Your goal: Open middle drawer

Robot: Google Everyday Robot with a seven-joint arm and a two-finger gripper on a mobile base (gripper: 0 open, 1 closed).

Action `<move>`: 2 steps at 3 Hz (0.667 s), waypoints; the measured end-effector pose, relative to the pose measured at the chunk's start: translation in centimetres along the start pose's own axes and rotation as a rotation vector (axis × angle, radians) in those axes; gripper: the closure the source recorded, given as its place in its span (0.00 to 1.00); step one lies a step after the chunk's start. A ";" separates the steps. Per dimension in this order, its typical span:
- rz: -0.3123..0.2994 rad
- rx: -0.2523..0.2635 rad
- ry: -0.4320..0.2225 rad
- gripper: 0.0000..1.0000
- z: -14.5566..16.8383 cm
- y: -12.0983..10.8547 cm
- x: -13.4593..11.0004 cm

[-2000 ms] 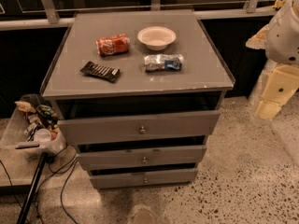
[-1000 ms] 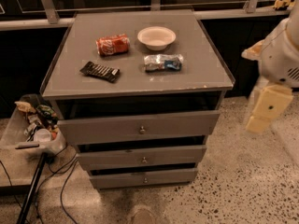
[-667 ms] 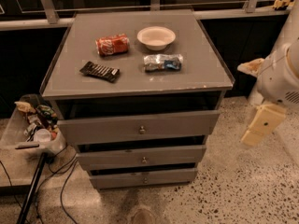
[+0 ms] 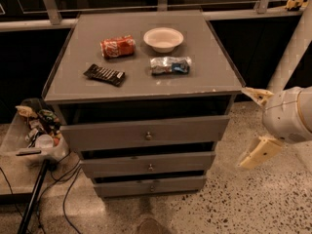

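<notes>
on a speckled floor (image 4: 234, 204) stands a grey drawer cabinet (image 4: 107, 133), its worktop (image 4: 209, 57) carrying a red can (image 4: 117, 47), white bowl (image 4: 163, 39), dark snack bar (image 4: 104, 74) and crinkled packet (image 4: 170, 65). the gripper (image 4: 242, 128) hangs in the air just right of the cabinet, fingers spread wide, holding nothing. the middle drawer (image 4: 117, 164) sits to its left, a little lower, untouched. a bin of clutter (image 4: 34, 130) stands at the far left.
</notes>
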State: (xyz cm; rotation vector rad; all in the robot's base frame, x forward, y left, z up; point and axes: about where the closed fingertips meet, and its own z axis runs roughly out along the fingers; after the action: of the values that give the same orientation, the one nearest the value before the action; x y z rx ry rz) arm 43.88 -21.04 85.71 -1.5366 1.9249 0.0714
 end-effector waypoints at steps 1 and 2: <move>0.000 0.000 0.000 0.00 0.0 0.0 0.0; 0.014 -0.087 -0.013 0.00 2.5 1.2 0.5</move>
State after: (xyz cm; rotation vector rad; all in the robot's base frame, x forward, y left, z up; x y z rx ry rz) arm 43.95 -20.01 83.11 -1.5756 1.9456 0.1728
